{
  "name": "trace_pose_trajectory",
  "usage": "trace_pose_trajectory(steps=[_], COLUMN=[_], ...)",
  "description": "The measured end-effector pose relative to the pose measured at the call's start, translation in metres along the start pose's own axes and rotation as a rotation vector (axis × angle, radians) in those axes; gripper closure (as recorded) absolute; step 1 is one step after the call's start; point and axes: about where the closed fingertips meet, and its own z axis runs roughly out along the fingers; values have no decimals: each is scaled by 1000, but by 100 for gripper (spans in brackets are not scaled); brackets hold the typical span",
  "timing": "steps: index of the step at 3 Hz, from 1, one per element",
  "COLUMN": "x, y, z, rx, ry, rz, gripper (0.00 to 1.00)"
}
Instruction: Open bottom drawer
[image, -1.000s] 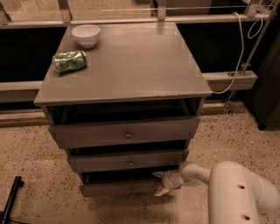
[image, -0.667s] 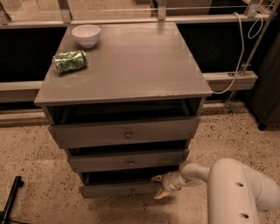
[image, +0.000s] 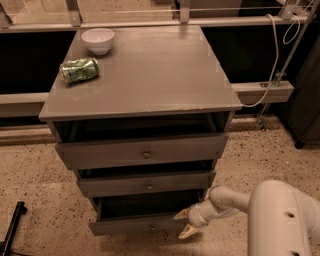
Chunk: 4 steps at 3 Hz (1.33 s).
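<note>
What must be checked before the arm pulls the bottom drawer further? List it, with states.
1. Bottom drawer partly out, dark inside showing: ok.
2. Gripper at the right end of the drawer front, fingers apart: ok.
3. Fingers actually hooked on the front: cannot tell.
4. Round knob unobstructed, left of the gripper: ok.
5. Black bar on the floor, far left of the drawer's path: ok.
6. Green can lies on its side on the cabinet top beside the white bowl; it may roll if jolted: not ok.
</note>
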Motion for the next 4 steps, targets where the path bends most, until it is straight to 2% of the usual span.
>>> trace_pose_trajectory(steps=[1, 2, 3, 4], x=[-23, -25, -8, 11], y=[32, 35, 6, -23], z=[-30, -44, -22, 2], rx=[-5, 61, 117, 149], ry=[-99, -118, -24, 76], rz=[-91, -120, -118, -94], gripper=[48, 47, 20, 0])
